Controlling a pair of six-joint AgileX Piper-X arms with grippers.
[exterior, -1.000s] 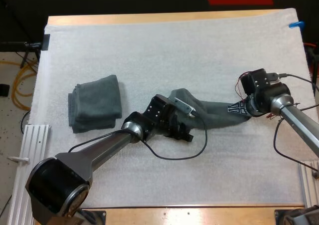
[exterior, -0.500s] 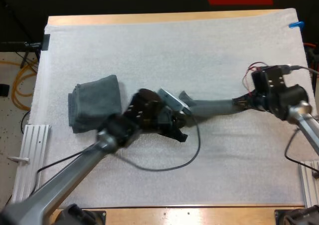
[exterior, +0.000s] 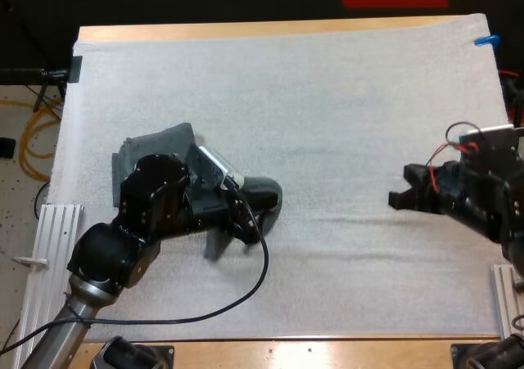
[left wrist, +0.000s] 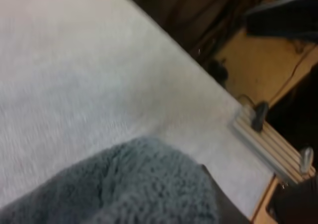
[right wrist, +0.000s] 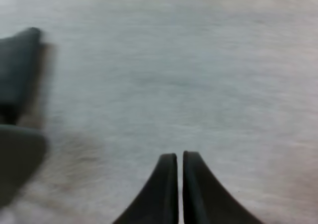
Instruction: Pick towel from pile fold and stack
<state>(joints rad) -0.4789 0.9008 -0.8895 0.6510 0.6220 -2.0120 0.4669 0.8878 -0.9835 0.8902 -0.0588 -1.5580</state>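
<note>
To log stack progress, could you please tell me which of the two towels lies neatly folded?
The folded towel at the mat's left side, partly under the left arm: flat, with squared edges. The other towel hangs from that arm's gripper.

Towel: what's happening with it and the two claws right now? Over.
Right gripper shut, empty, over the mat. Left gripper holding the towel up, beside the folded stack. Nothing in the way.

The high camera looks down over the whole white mat [exterior: 327, 99]. The left wrist camera is very close to the towel [left wrist: 139, 184], and the right one skims the same mat.
</note>
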